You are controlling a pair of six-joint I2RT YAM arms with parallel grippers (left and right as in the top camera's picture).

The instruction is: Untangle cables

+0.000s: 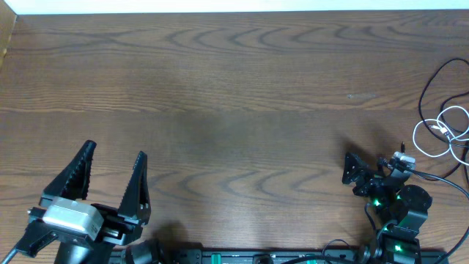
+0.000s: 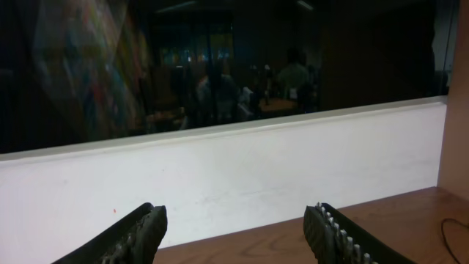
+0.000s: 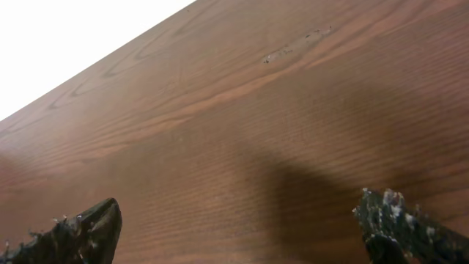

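The cables lie tangled at the table's far right edge in the overhead view: a white cable [image 1: 445, 130] in loops and a thin black cable [image 1: 431, 82] curving round it, partly cut off by the frame. A thin dark cable curve also shows at the right edge of the left wrist view [image 2: 444, 233]. My left gripper [image 1: 115, 150] is open and empty at the front left, far from the cables; its jaws [image 2: 236, 216] hold nothing. My right gripper [image 1: 350, 170] is open and empty at the front right, left of the cables; its jaws [image 3: 238, 209] show only bare wood between them.
The brown wooden table [image 1: 234, 95] runs to a white wall at the back [image 2: 242, 176]. The arms' bases and their thicker black wires [image 1: 440, 180] sit along the front edge.
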